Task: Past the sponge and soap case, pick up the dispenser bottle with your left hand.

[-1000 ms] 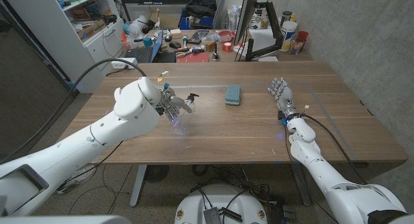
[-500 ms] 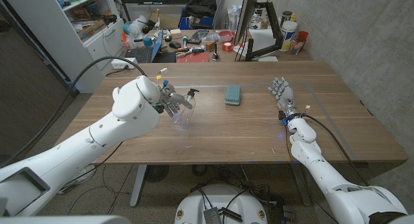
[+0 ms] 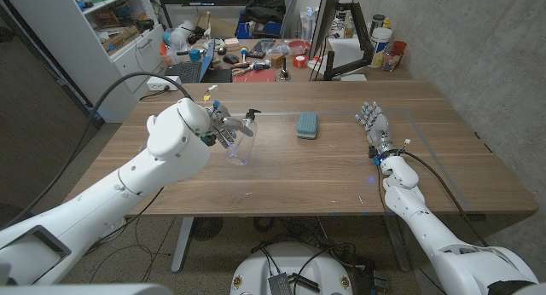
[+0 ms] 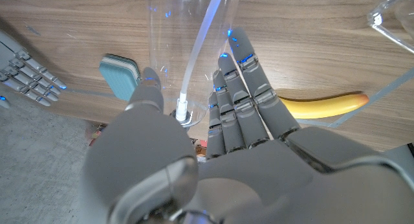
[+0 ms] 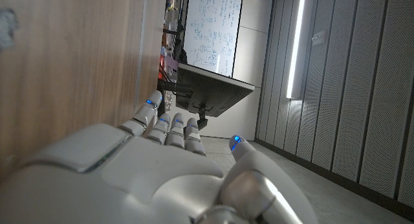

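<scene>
While held by the left hand [image 3: 220, 131], the clear dispenser bottle [image 3: 241, 141] tilts.

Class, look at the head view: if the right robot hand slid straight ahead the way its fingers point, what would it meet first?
Probably nothing on the table: the right robot hand points toward the far edge, and the wood ahead looks bare. The sponge lies off to its side.

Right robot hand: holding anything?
No. In the head view the right robot hand is held above the table with fingers extended and nothing in them, well apart from the sponge.
</scene>
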Controlling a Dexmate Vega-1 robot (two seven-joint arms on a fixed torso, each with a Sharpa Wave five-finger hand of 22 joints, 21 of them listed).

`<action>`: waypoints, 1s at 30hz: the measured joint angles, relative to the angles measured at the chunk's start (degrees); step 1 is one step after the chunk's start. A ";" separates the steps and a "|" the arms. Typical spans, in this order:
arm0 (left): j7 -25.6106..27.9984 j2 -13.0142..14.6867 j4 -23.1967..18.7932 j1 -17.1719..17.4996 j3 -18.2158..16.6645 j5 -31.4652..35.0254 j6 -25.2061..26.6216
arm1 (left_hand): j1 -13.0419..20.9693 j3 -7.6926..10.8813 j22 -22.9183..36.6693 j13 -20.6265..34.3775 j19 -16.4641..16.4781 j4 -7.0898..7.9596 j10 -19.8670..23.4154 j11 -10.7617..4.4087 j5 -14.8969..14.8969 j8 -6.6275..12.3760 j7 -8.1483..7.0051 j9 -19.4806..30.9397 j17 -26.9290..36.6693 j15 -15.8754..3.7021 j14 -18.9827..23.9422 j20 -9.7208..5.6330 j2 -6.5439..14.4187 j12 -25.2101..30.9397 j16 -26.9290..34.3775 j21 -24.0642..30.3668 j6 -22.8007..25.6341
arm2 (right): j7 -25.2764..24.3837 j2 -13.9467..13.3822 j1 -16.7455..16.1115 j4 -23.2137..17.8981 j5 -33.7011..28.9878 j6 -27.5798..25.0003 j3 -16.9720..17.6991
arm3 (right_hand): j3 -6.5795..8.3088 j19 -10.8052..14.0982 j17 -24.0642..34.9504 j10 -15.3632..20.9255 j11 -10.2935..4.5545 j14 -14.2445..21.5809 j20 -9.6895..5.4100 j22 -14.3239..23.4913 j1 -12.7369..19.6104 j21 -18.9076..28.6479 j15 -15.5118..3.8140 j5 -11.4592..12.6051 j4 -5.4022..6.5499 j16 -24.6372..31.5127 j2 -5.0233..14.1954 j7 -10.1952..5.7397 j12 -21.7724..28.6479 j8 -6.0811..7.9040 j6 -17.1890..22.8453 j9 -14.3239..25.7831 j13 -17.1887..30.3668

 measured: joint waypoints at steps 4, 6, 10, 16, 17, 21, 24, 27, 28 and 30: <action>0.39 -0.79 -0.02 0.43 -0.76 0.41 -0.49 | 0.00 0.00 0.00 0.00 0.09 0.00 0.02 -0.01 -0.16 -0.21 -0.07 -0.02 0.00 -0.04 0.04 -0.07 0.00 -0.43 -0.14 -0.23 0.08 | 0.00 -0.05 -0.20 -0.20 0.11 0.06 0.13 | 0.00 0.00 0.00 0.00 0.00 0.00 0.00 0.00 0.00 0.00 0.00 0.00 0.00 0.00 0.00 0.00 0.00 0.00 0.00 0.00 0.00; 0.84 -1.18 -0.02 0.68 -1.15 0.60 -0.80 | 0.00 0.00 0.00 0.00 0.14 0.00 0.12 0.05 -0.19 -0.21 -0.07 -0.02 0.00 -0.04 0.05 -0.12 0.00 -0.44 -0.33 -0.23 0.08 | 0.00 -0.07 -0.29 -0.27 0.16 0.10 0.18 | 0.00 0.00 0.00 0.00 0.00 0.00 0.00 0.00 0.00 0.00 0.00 0.00 0.00 0.00 0.00 0.00 0.00 0.00 0.00 0.00 0.00; 1.19 -1.75 -0.02 0.97 -1.69 0.82 -1.27 | 0.00 0.00 0.00 0.00 0.27 0.00 0.22 -0.03 -0.10 -0.26 -0.06 -0.01 0.01 -0.04 0.06 -0.09 0.00 -0.82 -0.50 -0.23 0.09 | 0.00 -0.13 -0.45 -0.43 0.26 0.18 0.31 | 0.00 0.00 0.00 0.00 0.00 0.00 0.00 0.00 0.00 -0.21 0.00 0.00 0.00 0.00 0.00 0.00 0.00 0.00 0.00 0.00 0.00; 1.73 -3.00 0.27 1.52 -2.72 1.25 -2.18 | 0.00 0.00 0.00 -0.01 0.27 0.00 0.22 -0.03 0.08 -0.43 -0.05 0.01 0.01 -0.05 0.07 -0.08 0.00 -0.89 -0.75 -0.23 0.11 | 0.00 -0.16 -0.59 -0.54 0.43 0.33 0.40 | 0.00 0.01 0.00 0.00 0.00 0.00 -0.01 0.00 0.00 -0.21 0.00 0.00 0.00 0.00 0.00 0.01 0.00 0.00 0.01 0.00 0.00; 1.73 -3.05 0.28 1.55 -2.76 1.25 -2.18 | 0.00 0.00 -0.01 -0.02 0.27 0.00 0.22 -0.03 0.08 -0.43 0.04 0.02 0.01 -0.05 0.07 -0.08 0.00 -0.92 -0.87 -0.23 0.19 | 0.00 -0.16 -0.59 -0.54 0.44 0.33 0.40 | 0.00 0.11 0.00 0.00 0.00 0.00 -0.11 0.00 0.00 -0.21 0.00 0.00 0.00 0.00 0.00 0.18 0.00 0.00 0.18 0.00 0.00; 2.85 -3.89 0.46 1.89 -3.30 2.20 -4.08 | 0.00 0.00 -0.01 -0.03 0.27 0.00 0.23 -0.04 0.08 -0.44 0.04 0.02 0.01 -0.05 0.07 -0.08 0.00 -1.12 -0.89 -0.23 0.19 | -0.02 -0.19 -0.93 -0.84 0.56 0.41 0.65 | 0.00 0.21 0.00 0.00 0.00 0.00 -0.21 0.00 0.00 -0.44 0.00 0.00 0.00 0.00 0.00 0.31 0.00 0.00 0.31 0.00 0.00; 3.07 -4.24 0.51 2.00 -3.52 2.49 -4.53 | 0.00 0.00 -0.01 -0.03 0.27 0.00 0.23 -0.04 0.08 -0.63 0.04 0.03 0.01 -0.05 0.07 -0.08 0.00 -1.27 -0.97 -0.23 0.19 | -0.04 -0.19 -1.02 -0.89 0.62 0.46 0.74 | 0.00 0.20 0.00 0.00 0.00 0.00 -0.21 0.00 0.00 -0.44 0.00 0.00 0.00 0.00 0.00 0.31 0.00 0.00 0.31 0.00 0.00; 3.40 -4.79 0.56 2.19 -3.90 2.96 -5.14 | 0.00 0.00 0.01 -0.04 0.27 0.00 0.23 -0.04 0.07 -0.66 0.04 0.03 -0.01 -0.05 0.07 -0.08 0.00 -1.28 -0.99 -0.66 0.19 | -0.06 -0.20 -1.08 -0.93 0.69 0.55 0.83 | 0.00 0.20 0.00 0.00 0.00 0.00 -0.20 0.13 0.00 -0.44 0.00 0.00 0.00 0.00 0.00 0.31 0.00 0.00 0.31 0.00 0.00; 3.42 -4.88 0.57 2.23 -3.97 2.99 -5.18 | 0.00 0.00 0.01 -0.04 0.27 0.00 0.23 -0.04 0.07 -0.66 0.04 0.03 0.00 -0.05 0.07 -0.07 0.00 -1.29 -0.99 -0.66 0.19 | -0.06 -0.20 -1.09 -0.93 0.70 0.57 0.83 | 0.00 0.20 0.00 0.00 0.00 0.00 -0.21 0.26 0.00 -0.44 0.00 0.00 0.00 0.00 0.00 0.31 0.00 0.00 0.31 0.00 0.00; 3.72 -5.14 0.58 2.34 -4.16 3.34 -5.59 | 0.00 0.00 0.01 -0.04 0.27 0.00 0.24 -0.04 0.07 -0.66 0.04 0.03 0.01 -0.05 0.08 -0.07 0.00 -1.50 -1.00 -0.66 0.19 | -0.06 -0.20 -1.13 -0.94 0.76 0.60 0.86 | 0.00 0.20 0.00 0.00 0.00 0.00 -0.20 0.31 0.00 -0.44 0.00 0.00 0.00 0.00 0.00 0.31 0.00 0.00 0.31 0.00 0.00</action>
